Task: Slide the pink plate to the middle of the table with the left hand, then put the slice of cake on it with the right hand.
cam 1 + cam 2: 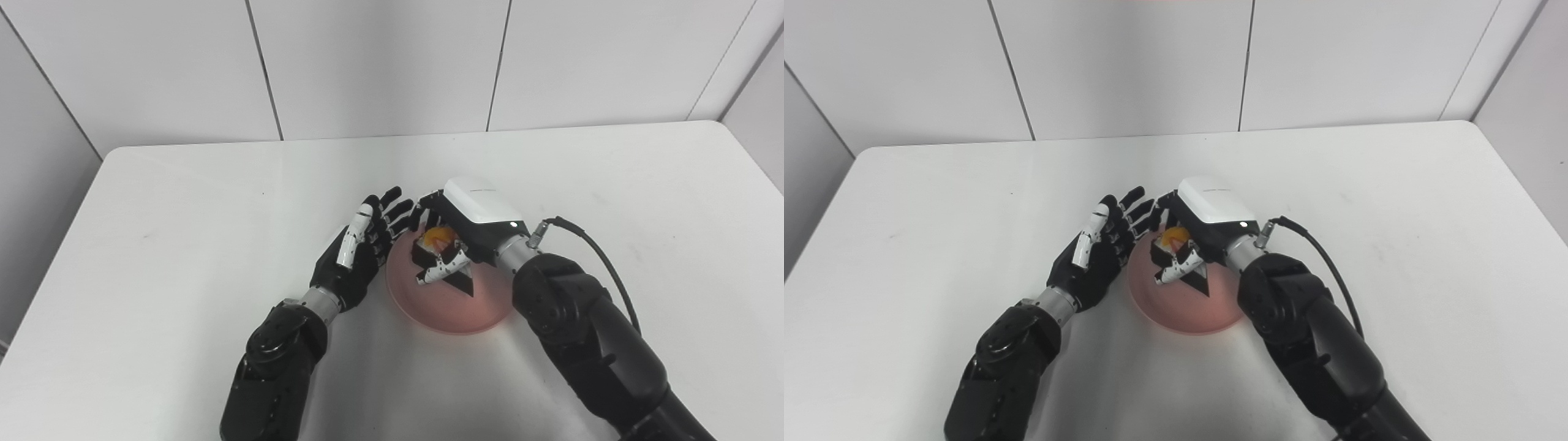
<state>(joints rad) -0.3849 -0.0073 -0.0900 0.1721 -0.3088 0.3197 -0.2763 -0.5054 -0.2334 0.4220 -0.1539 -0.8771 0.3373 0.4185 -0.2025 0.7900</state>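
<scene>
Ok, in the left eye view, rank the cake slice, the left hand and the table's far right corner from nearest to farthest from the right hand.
1. cake slice: held in the right hand, over the pink plate.
2. left hand: just left of the plate, fingers spread.
3. table's far right corner: up by the wall.

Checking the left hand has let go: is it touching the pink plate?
Cannot tell. In both eye views the left hand sits right at the pink plate's left rim, fingers spread, with no plain gap or contact.
</scene>
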